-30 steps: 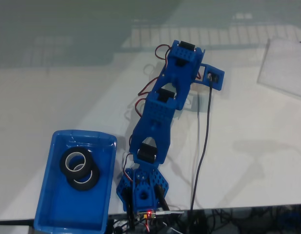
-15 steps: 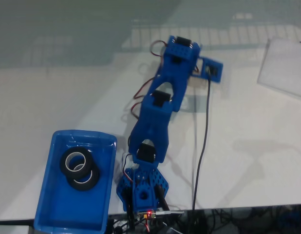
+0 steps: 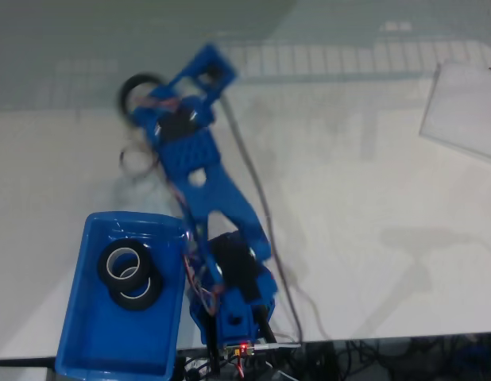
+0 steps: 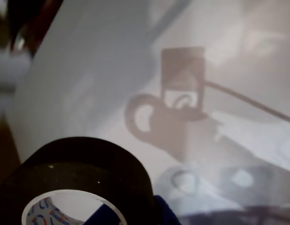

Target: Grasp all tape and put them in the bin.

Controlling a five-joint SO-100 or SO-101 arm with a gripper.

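In the fixed view the blue arm reaches up and to the left, blurred by motion. Its gripper (image 3: pixel 147 97) is shut on a black tape roll (image 3: pixel 137 87), held above the white table over a ring-shaped shadow (image 3: pixel 134 161). In the wrist view this roll (image 4: pixel 84 164) sits close at the bottom left, showing a whitish printed core. A blue fingertip (image 4: pixel 162 214) presses against its right side. The blue bin (image 3: pixel 93 224) stands at the lower left of the fixed view, below the gripper. Two black rolls lie in it, one (image 3: pixel 120 262) overlapping the other (image 3: pixel 141 289).
The arm's base (image 3: pixel 231 314) stands at the table's front edge, right of the bin, with wires below it. A black cable (image 3: pixel 261 208) trails along the arm. A translucent sheet (image 3: pixel 465 111) lies at the far right. White table stretches right of the arm.
The arm has swung from the upper middle over to the left. A black tape roll now shows in its gripper. The bin and its two rolls have not moved.
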